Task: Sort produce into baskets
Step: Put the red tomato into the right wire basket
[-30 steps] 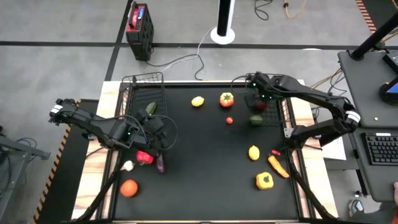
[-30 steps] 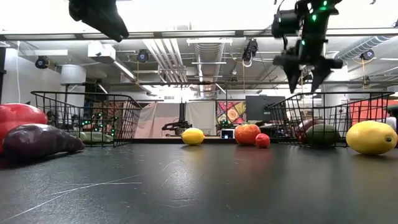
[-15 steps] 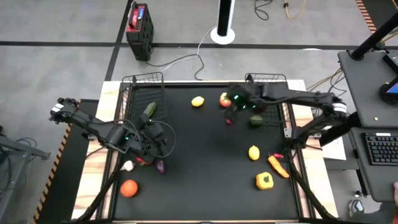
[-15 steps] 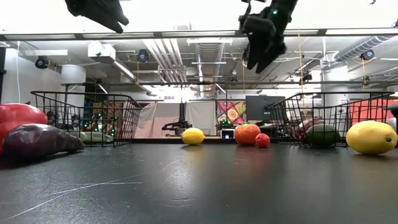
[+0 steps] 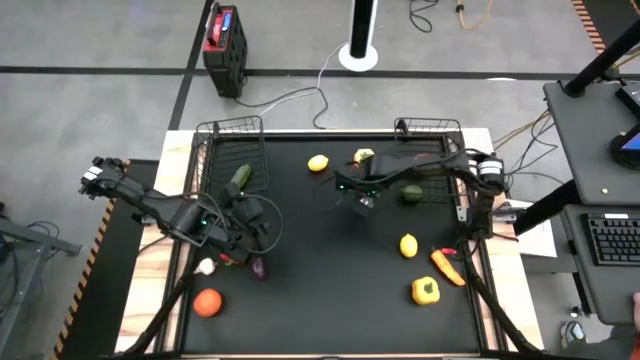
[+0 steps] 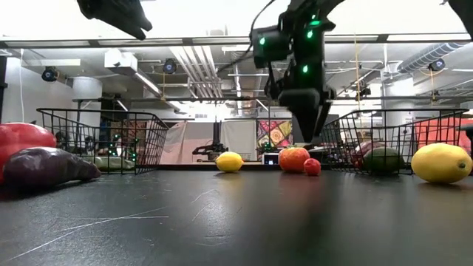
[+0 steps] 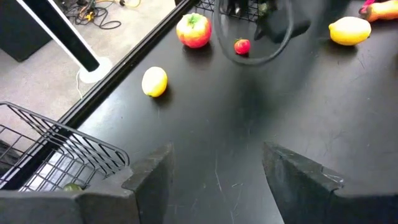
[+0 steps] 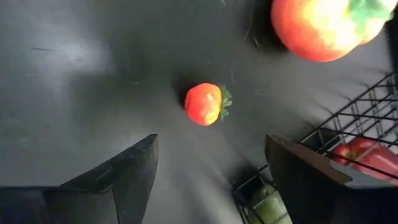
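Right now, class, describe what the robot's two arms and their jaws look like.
Both arms are dark, jointed links. The left arm and right arm carry small green lights and black cables. Each wrist view shows flat, dark, blunt-edged jaws. A pale band rings each arm near its base.

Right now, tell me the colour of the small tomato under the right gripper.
Red with a green leafy cap; the small tomato shows best in the right wrist view.

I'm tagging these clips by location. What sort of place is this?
Probably a robotics lab or workshop: exposed ceiling ducts overhead, cables trailing over a bare grey floor, and a keyboard on a desk beside the black table.
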